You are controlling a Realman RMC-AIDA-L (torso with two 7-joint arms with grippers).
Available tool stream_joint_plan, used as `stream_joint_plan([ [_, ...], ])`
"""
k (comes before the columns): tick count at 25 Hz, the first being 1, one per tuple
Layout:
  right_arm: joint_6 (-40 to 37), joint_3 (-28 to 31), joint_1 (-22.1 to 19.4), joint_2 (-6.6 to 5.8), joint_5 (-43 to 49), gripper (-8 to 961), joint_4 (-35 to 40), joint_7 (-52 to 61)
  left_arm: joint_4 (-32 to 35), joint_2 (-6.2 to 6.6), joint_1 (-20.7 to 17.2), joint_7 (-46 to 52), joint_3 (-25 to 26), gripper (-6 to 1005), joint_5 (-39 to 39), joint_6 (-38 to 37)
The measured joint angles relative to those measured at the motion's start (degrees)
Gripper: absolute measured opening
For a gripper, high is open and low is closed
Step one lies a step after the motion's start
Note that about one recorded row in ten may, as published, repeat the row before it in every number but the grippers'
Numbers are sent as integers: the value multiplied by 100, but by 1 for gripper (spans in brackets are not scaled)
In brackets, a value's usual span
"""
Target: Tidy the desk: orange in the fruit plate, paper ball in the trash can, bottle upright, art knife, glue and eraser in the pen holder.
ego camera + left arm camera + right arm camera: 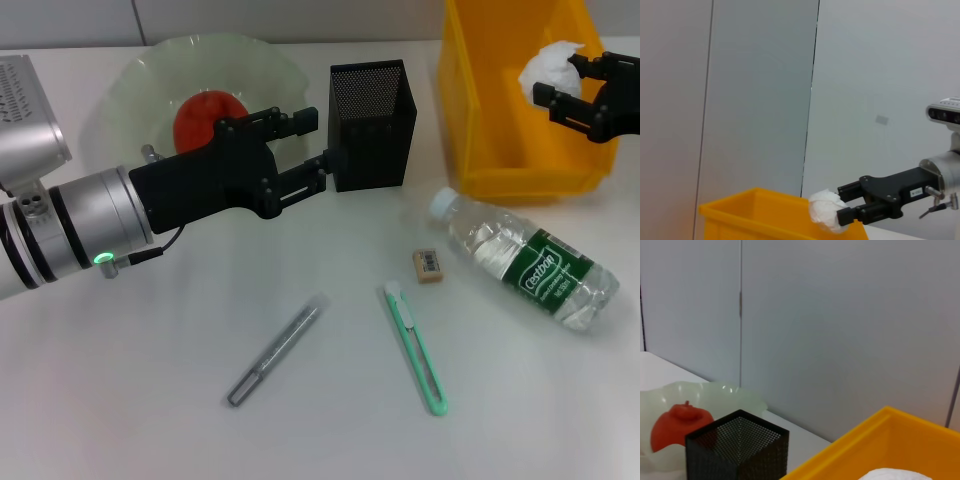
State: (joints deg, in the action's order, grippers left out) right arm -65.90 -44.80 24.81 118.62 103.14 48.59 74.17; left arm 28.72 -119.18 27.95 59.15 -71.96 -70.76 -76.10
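White paper ball (552, 66) in right gripper (572, 92), trash can (490, 150) half cropped

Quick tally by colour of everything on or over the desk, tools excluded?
Green: 2, fruit plate, art knife
Reddish-orange: 1, orange
Black: 1, pen holder
Yellow: 1, trash can
White: 1, paper ball
Clear: 1, bottle
Grey: 1, glue
Beige: 1, eraser
Total: 9
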Motion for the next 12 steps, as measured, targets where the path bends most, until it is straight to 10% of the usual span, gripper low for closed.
stream_joint_plan([
  [12,224,6,141,18,173,608,-73,-7,9,0,54,0,-15,561,2,6],
])
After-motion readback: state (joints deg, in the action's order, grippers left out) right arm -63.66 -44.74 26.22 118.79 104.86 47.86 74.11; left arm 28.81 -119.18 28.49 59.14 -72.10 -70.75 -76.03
